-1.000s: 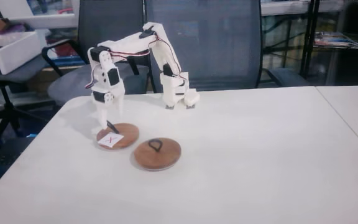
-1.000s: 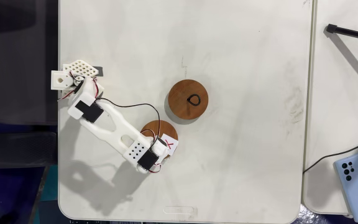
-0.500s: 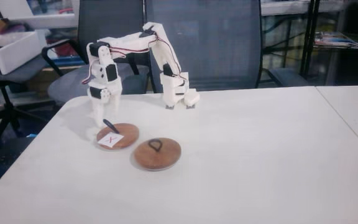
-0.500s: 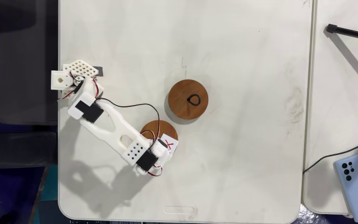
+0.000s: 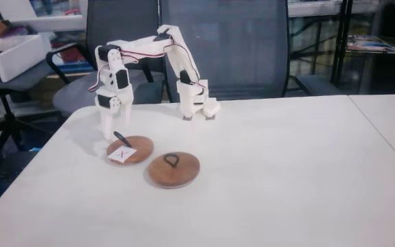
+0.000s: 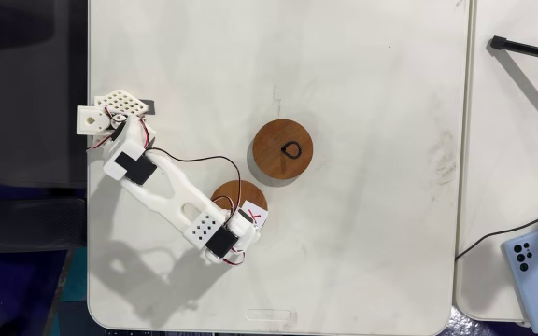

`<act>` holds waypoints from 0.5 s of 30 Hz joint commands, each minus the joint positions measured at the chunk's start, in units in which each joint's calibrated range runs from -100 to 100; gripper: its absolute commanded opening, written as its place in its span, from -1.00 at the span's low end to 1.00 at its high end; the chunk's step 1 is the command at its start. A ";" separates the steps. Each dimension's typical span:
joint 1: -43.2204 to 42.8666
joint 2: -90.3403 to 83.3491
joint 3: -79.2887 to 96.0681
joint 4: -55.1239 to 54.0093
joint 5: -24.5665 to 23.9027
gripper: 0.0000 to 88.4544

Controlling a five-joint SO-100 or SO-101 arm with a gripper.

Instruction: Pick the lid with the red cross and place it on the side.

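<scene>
The small round brown wooden lid with the red cross (image 5: 129,151) lies lower right of the white claw (image 5: 106,134), whose opening I cannot tell.

Hidden and cut-off parts

In a fixed view, the lid with the red cross (image 6: 251,202) is half covered by the arm; the end effector's (image 5: 108,136) opening cannot be judged.

I see matt brown wood on the lid with the red cross (image 5: 130,151), its label (image 5: 122,155) looking like white paper; the arm (image 6: 171,191) is white plastic, the table (image 5: 286,171) smooth matt white.
</scene>
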 commanded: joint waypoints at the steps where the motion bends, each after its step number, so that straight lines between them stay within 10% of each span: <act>1: -0.21 1.68 -2.01 0.76 -0.05 -0.45; 15: -0.21 2.02 -2.01 0.76 0.00 -0.52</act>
